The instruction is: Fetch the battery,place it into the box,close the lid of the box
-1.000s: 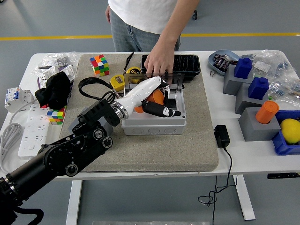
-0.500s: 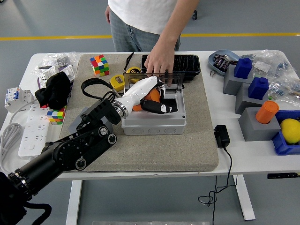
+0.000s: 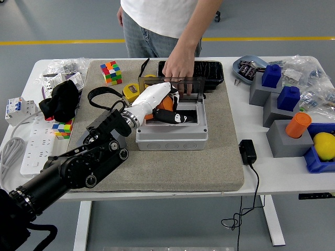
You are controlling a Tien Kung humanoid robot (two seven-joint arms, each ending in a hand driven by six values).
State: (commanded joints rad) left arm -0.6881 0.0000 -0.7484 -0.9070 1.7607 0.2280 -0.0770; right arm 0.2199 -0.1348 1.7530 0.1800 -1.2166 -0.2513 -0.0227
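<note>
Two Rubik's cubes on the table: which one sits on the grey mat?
The far Rubik's cube, at the grey mat's far-left corner. The other cube lies off the mat's left edge, on the white table beside the black cloth.

Rubik's cube (image 3: 110,71), pwr strip (image 3: 32,149), lemon (image 3: 324,145)
</note>
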